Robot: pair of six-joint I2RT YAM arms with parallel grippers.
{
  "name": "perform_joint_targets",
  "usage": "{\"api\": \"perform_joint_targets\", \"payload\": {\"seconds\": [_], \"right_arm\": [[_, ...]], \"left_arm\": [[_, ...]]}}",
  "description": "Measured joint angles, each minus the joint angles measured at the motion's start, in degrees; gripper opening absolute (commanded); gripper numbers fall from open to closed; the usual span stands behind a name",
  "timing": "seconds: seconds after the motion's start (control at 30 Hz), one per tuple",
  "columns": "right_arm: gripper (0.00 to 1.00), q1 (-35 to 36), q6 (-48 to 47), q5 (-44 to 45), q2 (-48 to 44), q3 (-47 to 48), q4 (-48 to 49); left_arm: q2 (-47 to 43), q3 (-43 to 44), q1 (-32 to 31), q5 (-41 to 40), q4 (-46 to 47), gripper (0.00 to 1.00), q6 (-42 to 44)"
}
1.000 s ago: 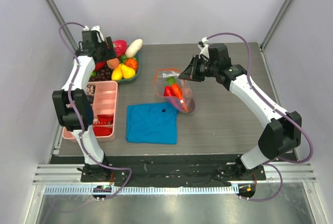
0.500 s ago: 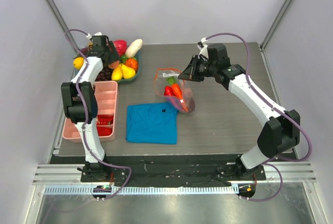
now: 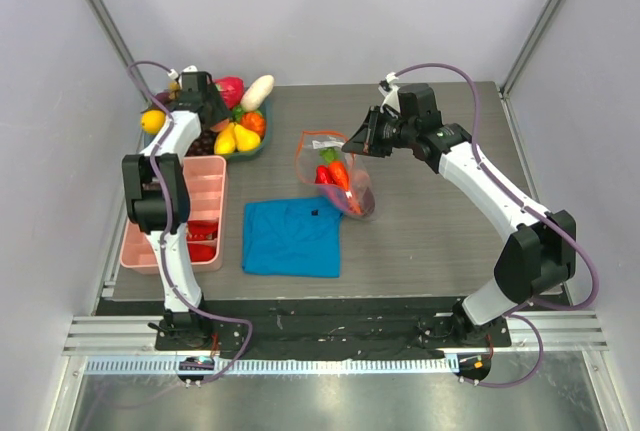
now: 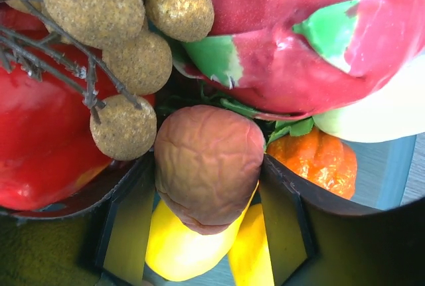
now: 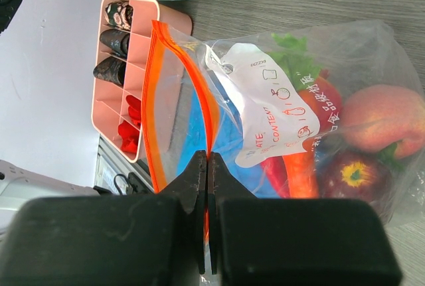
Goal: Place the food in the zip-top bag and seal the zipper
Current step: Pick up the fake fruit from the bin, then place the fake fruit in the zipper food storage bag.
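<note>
The food lies piled in a teal basket (image 3: 258,147) at the back left. My left gripper (image 3: 205,114) reaches into the pile. In the left wrist view its jaws (image 4: 207,190) press both sides of a brown wrinkled food piece (image 4: 207,156), which rests on yellow fruit (image 4: 182,249). The zip-top bag (image 3: 338,179) stands mid-table with a carrot (image 5: 302,166), a peach (image 5: 385,117) and a red apple (image 5: 355,173) inside. My right gripper (image 5: 208,158) is shut on the orange zipper (image 5: 154,100) and holds the bag's mouth open.
A pink divided tray (image 3: 205,191) with dark and red items sits at the left, in front of the basket. A blue folded cloth (image 3: 292,236) lies in front of the bag. A speckled brown cluster (image 4: 126,60) and a red-green piece (image 4: 299,40) crowd the left gripper.
My left arm has swung in and lowered its gripper into the food pile, and its jaws have narrowed onto the brown piece. The right gripper and bag have stayed put.
</note>
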Motion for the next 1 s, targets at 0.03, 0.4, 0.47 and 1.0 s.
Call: {"api": "perform_joint_targets", "payload": {"seconds": [0.03,0.4,0.47,1.0], "right_arm": [[0.01,0.0,0.0,0.0,0.0,0.0,0.0],[0.01,0.0,0.0,0.0,0.0,0.0,0.0],[0.01,0.0,0.0,0.0,0.0,0.0,0.0],[0.01,-0.3,0.6,0.3,0.7,-0.8,0.5]], "left_arm": [[-0.1,-0.2,0.0,0.0,0.1,0.53,-0.1],[-17.9,-6.5,-1.5,2.3,-3.8,0.44,-0.9],[-22.7,-6.6,-3.5,4.2,-4.2,0.44,-0.1],[-34.6,-14.1,-33.3,17.3,-8.0,0.71,3.0]]}}
